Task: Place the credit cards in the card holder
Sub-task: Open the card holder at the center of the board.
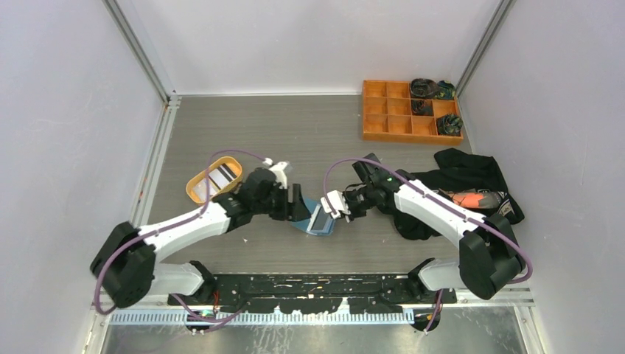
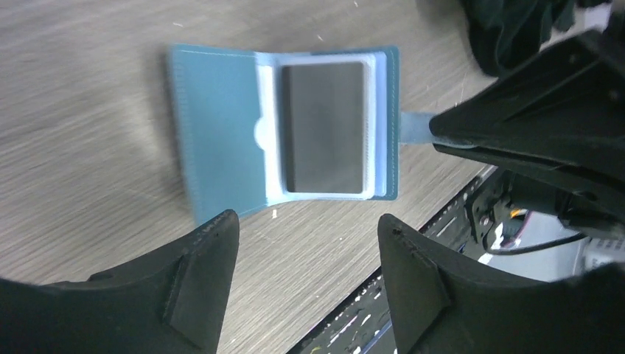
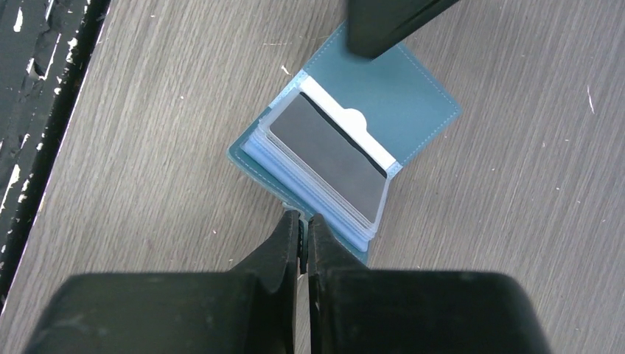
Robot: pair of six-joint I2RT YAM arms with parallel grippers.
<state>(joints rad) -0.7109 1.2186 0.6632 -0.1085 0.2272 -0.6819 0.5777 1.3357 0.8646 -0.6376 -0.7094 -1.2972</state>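
Note:
The blue card holder (image 1: 317, 219) is held open above the table between my two arms. A dark grey credit card (image 2: 324, 125) sits in its top clear pocket; the same card (image 3: 328, 151) shows in the right wrist view. My left gripper (image 2: 308, 221) hangs open just over the holder's near edge with nothing between its fingers. My right gripper (image 3: 302, 217) is shut on the holder's snap tab (image 2: 414, 127), holding that side. More striped credit cards (image 1: 223, 174) lie in the orange oval tray.
The orange oval tray (image 1: 197, 193) sits left of the left gripper. An orange compartment box (image 1: 366, 110) with dark items stands at the back right. A black cloth (image 1: 472, 173) with an orange-handled tool (image 1: 475, 198) lies under the right arm.

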